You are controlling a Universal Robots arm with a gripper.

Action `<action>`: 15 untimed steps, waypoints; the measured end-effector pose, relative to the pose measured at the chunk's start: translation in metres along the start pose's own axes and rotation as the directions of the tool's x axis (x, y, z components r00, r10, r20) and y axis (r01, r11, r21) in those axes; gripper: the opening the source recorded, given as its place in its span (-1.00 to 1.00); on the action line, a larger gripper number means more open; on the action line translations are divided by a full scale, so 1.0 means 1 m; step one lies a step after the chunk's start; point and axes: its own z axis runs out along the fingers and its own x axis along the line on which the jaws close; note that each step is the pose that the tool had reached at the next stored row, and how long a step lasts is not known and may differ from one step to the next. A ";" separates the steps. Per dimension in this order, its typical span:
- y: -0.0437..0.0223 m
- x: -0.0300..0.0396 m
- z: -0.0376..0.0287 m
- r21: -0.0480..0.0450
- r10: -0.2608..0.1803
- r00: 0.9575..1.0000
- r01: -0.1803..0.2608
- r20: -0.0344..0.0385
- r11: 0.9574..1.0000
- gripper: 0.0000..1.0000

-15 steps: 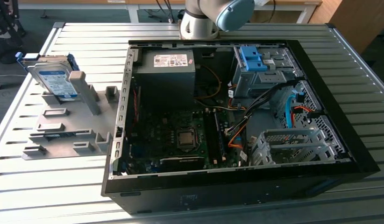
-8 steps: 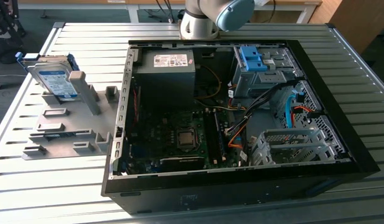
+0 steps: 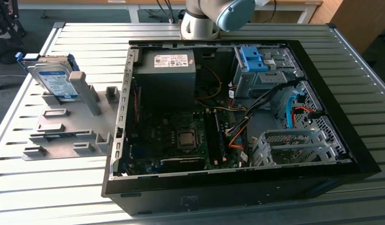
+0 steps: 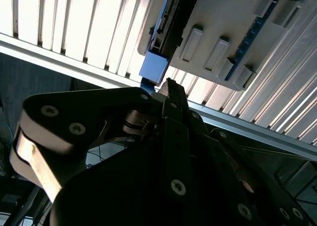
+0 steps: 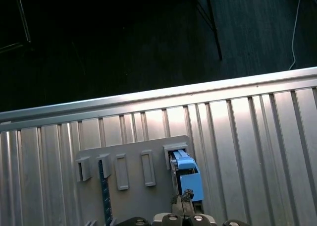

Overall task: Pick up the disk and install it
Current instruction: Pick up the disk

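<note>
**Exterior view and wrist views: disk on edge in its holder, close ahead of the jaws**

Close ahead of the jaw tips of the dark metal gripper (image 4: 169, 89), the second wrist view showed the flat rectangular silver disk (image 4: 156, 67) in its bright blue plastic carrier frame. Its blue end was the part nearest the tips and lay in line with them. Whether the tips touched it could not be told, nor how far the jaws stood apart or whether they gripped anything.

The disk stood on edge in an end slot of a matt grey plastic holder plate (image 3: 67, 124) moulded with raised rectangular ribs and slots. Its white-and-blue label showed in the exterior view. The plate lay flat on a table (image 3: 55, 187) of shiny ribbed metal slats.

Farther from the jaws than the disk, an open black metal computer case (image 3: 242, 197) lay on the same table. It held:
- a dark boxy power supply (image 3: 167, 75)
- a dark circuit board (image 3: 161, 136) carrying a square silver chip
- loose orange and black cables
- a grey metal drive bay (image 3: 255, 82) topped by a blue plastic bracket (image 3: 252, 58)
- a perforated silver metal cage (image 3: 292, 145)

A pale grey and blue joint of the arm (image 3: 205, 18) rose beyond the case.
</note>
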 end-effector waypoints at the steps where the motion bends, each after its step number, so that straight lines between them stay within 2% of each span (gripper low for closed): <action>1: 0.0000 0.0000 0.0000 0.000 -0.002 1.000 0.002 0.000 1.000 -0.79; 7: 0.0000 0.0000 0.0008 -0.001 -0.078 0.997 0.078 -0.003 0.997 -0.79; 11: 0.0000 -0.0005 0.0040 0.012 -0.079 0.997 0.079 -0.002 0.997 -0.79; 15: 0.0000 -0.0006 0.0051 0.014 -0.081 0.997 0.081 -0.002 0.997 -0.79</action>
